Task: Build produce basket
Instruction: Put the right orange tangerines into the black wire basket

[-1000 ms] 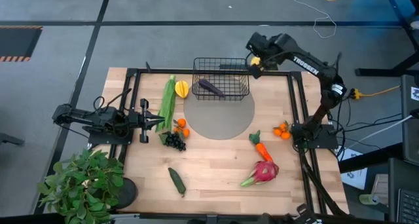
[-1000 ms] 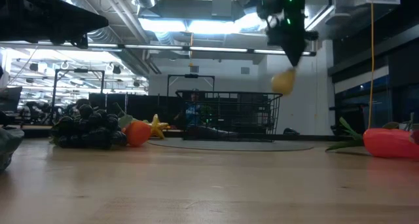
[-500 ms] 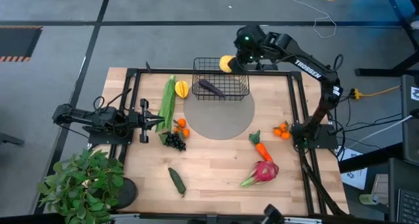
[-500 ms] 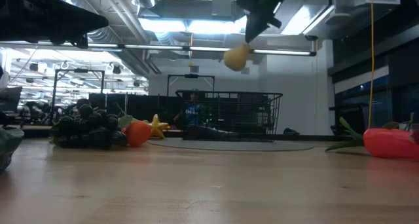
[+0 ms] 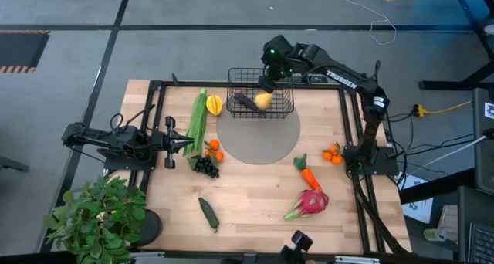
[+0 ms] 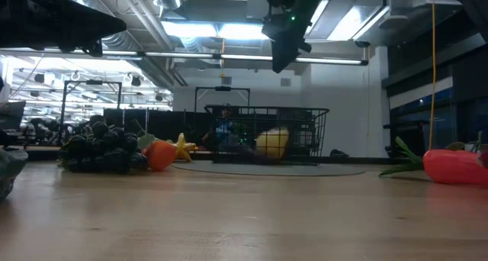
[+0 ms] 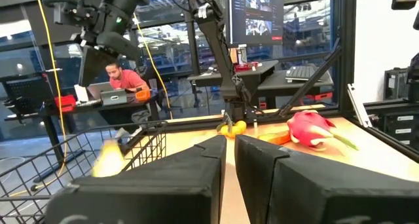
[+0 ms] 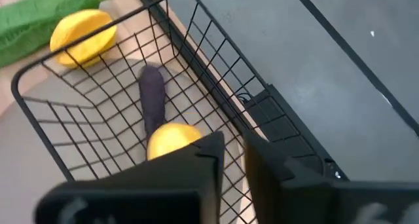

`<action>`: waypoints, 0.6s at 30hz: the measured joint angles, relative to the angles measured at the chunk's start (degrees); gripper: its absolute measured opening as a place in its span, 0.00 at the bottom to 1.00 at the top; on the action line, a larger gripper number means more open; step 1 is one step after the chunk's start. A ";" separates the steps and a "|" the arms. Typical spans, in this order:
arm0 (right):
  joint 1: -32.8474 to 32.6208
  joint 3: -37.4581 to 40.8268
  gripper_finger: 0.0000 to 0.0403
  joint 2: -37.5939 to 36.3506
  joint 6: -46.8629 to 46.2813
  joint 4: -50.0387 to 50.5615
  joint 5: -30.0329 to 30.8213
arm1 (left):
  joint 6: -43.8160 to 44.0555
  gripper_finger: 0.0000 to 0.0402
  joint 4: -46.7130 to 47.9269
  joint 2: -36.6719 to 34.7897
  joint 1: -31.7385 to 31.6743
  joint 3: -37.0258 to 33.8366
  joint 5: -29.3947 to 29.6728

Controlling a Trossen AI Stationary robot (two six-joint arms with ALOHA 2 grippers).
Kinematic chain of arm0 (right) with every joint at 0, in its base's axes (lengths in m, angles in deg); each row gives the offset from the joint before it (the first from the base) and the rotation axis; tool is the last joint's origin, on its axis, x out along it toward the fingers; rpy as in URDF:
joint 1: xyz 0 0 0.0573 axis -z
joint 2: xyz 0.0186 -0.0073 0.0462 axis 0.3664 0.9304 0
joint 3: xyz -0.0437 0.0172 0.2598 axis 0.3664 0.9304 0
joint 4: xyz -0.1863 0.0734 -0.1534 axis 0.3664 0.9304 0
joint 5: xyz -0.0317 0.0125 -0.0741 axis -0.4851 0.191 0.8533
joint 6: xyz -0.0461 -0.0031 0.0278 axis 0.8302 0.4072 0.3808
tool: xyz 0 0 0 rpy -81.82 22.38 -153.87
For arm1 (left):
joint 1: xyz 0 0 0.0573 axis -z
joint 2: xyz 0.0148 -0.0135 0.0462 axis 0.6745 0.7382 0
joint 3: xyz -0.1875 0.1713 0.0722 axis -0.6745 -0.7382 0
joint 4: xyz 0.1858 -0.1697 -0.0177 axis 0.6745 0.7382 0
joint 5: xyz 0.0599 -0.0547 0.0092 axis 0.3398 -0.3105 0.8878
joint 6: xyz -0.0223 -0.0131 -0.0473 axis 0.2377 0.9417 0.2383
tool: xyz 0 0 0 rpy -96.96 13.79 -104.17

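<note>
Since a second ago: yellow fruit [image 5: 263, 101] gone from the right gripper [image 5: 269, 69], now lying inside the basket [image 5: 285, 103] at upper centre of the high view, beside the eggplant [image 5: 247, 102]. Right arm swung left across the frame, from the basket's right corner to above its top edge. Left gripper [image 5: 187, 141] unchanged, parked at left centre near the corn [image 5: 197, 123].

Fingers: right pair narrow with a slim gap in the right wrist view, nothing between them. Left pair pressed nearly together in the left wrist view, empty.

Progress, judged: two items in, most of the produce left. Still on the table: corn, starfruit [image 5: 214, 104], small oranges [image 5: 214, 150], grapes [image 5: 205, 166], cucumber [image 5: 208, 214], carrot [image 5: 310, 177], dragon fruit [image 5: 311, 202], orange cluster [image 5: 333, 153] at right centre. Early stage.

Hard to make out: yellow fruit's kind unclear, blurred through mesh in the low view. Right gripper tip half lost against the arm in the high view. Potted plant [image 5: 96, 214] cut off at lower left. Person in red [image 7: 122, 80] beyond the table in the left wrist view.
</note>
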 joint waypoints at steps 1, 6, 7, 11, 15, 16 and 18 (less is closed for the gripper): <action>0.00 0.00 0.16 0.00 0.25 0.00 0.00 | 0.00 0.06 0.00 0.02 0.00 0.02 0.00; 0.00 0.00 0.28 -1.85 0.09 2.83 0.00 | 0.02 0.06 0.00 0.02 0.00 0.01 0.00; 0.00 0.00 0.29 -2.52 0.07 4.84 0.00 | 0.00 0.06 0.00 0.02 0.00 0.02 0.00; -0.28 -0.02 0.31 -4.99 -3.14 13.98 0.00 | 0.00 0.06 0.02 0.01 0.00 0.01 0.00; -0.66 -0.04 0.30 -7.01 -15.20 25.06 -0.34 | 0.00 0.06 0.02 0.02 0.00 0.02 0.00; -0.91 -0.04 0.30 -7.28 -16.98 28.15 -0.35 | 0.00 0.06 0.02 0.01 0.00 0.02 0.00; -1.73 0.13 0.30 -7.54 -17.87 31.93 0.09 | 0.00 0.06 0.02 0.01 0.00 0.01 0.00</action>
